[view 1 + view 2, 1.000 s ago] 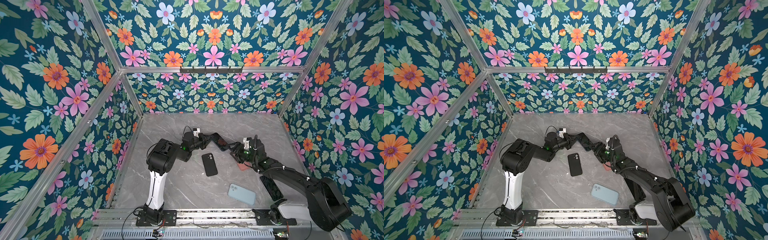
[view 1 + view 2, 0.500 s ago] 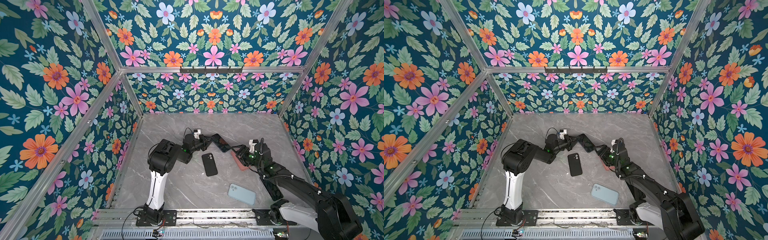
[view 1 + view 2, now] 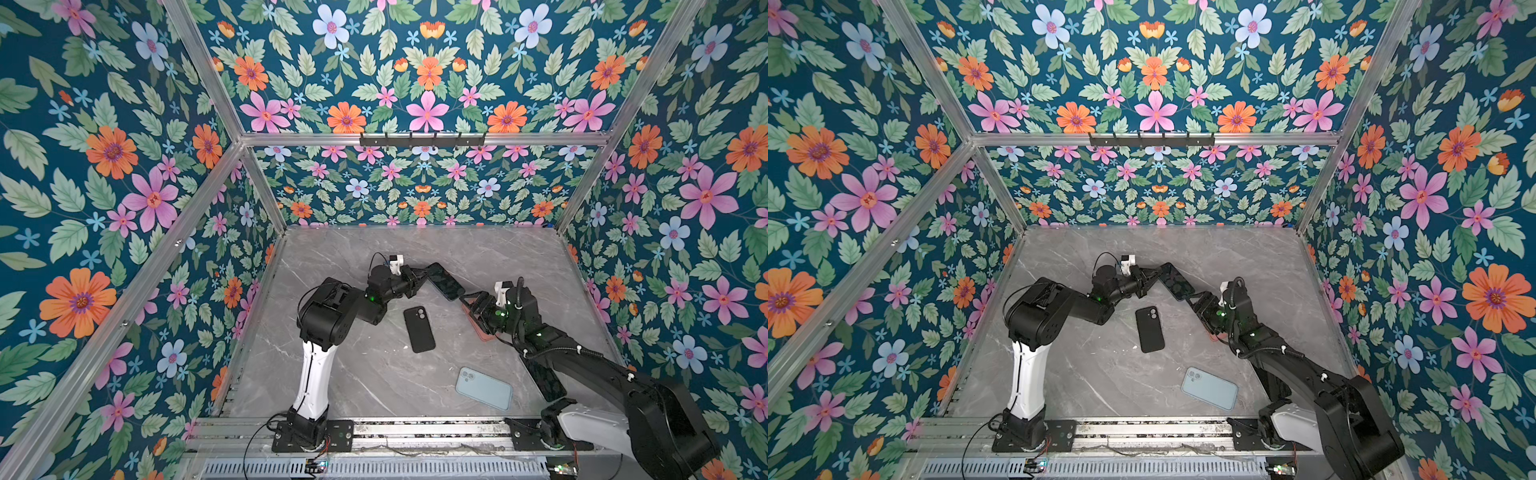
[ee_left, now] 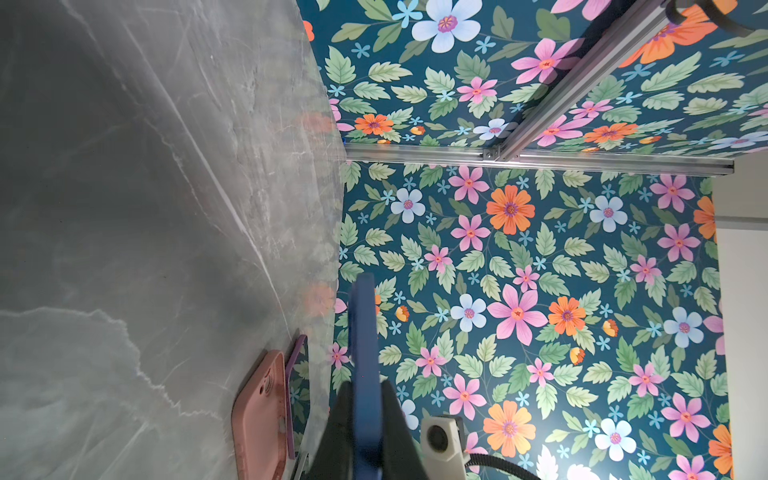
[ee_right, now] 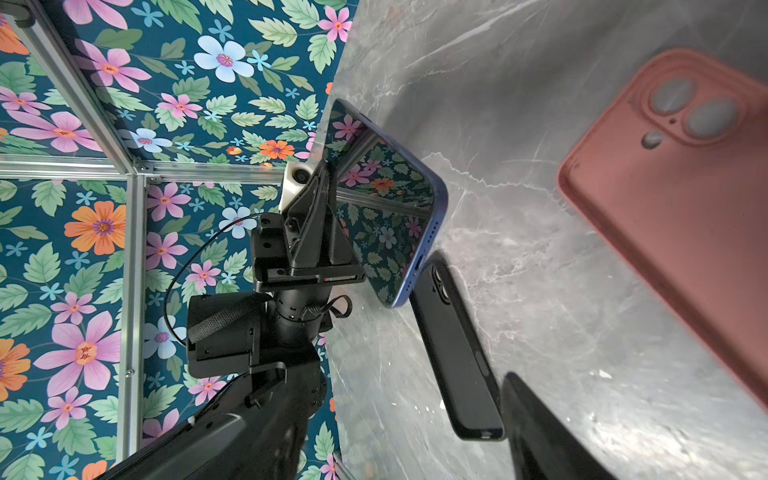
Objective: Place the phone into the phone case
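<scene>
left tool point(image 3: 426, 276): clamped tight on one end of the phone point(image 3: 444, 282), which it holds clear of the worktop point(image 3: 365, 374)
phone: blue rim, glossy screen mirroring the flowered walls; in both top views it slants from the left tool down toward the right tool point(image 3: 473, 299)
phone, left wrist: seen edge-on point(image 4: 363, 324), sticking out from between the tool's fingers point(image 4: 395, 419)
phone, right wrist: screen side faces the camera point(image 5: 382, 208), port end lowest, just over the camera end of the black case point(image 5: 457, 353); touching or not, can't tell
right tool: jaws apart, nothing seen between them; tip close to the phone's free end, no contact visible
right tool, wrist view: only one finger clear point(image 5: 548, 432)
pink case point(image 3: 482, 332): on the worktop, mostly under the right tool in both top views, only a sliver showing point(image 3: 1212, 336)
pink case, right wrist: close, camera cut-outs visible, beside the finger and not gripped
pink case, left wrist: flat by the worktop's edge point(image 4: 259, 415), near the held phone
black case: flat mid-worktop point(image 3: 419, 330), open side up, between the two arms; empty
light blue case point(image 3: 484, 388): open side up, flat, toward the front, well apart from the rest
dark slab point(image 3: 544, 380): flat under the right arm, partly hidden
</scene>
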Controlling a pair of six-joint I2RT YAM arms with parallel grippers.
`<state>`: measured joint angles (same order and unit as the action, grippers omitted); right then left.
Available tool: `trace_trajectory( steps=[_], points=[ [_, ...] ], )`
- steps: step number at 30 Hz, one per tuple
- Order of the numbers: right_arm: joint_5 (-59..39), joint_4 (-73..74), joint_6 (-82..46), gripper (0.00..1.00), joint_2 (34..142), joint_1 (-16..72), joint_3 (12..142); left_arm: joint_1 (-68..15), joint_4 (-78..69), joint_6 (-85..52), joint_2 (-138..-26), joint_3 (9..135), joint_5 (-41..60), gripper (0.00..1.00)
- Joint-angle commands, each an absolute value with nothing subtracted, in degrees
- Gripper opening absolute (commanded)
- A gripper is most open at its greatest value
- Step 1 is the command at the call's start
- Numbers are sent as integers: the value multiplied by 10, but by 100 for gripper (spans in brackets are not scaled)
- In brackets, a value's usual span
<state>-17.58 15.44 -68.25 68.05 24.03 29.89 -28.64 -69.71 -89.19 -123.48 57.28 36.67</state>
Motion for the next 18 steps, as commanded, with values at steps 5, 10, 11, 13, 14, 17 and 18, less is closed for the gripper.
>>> trace_trajectory(
  steps=[5,10,11,13,14,17,18],
  points=[
    [-185,184,-699,73,692,240,305,-287,-743,-902,-1235,579,370,0],
    [-189,192,-707,72,698,240,298,-287,-742,-904,-1235,578,368,0],
    [-190,193,-707,72,697,240,298,-287,-744,-904,-1235,577,367,0],
    [-192,192,-708,72,695,240,297,-287,-747,-906,-1234,575,366,0],
    [-192,192,-707,72,693,240,296,-288,-747,-906,-1232,574,365,0],
    [-193,189,-708,72,687,241,291,-290,-744,-907,-1230,573,360,0],
    [-194,187,-709,72,685,240,289,-291,-744,-908,-1230,575,359,0]
  ],
)
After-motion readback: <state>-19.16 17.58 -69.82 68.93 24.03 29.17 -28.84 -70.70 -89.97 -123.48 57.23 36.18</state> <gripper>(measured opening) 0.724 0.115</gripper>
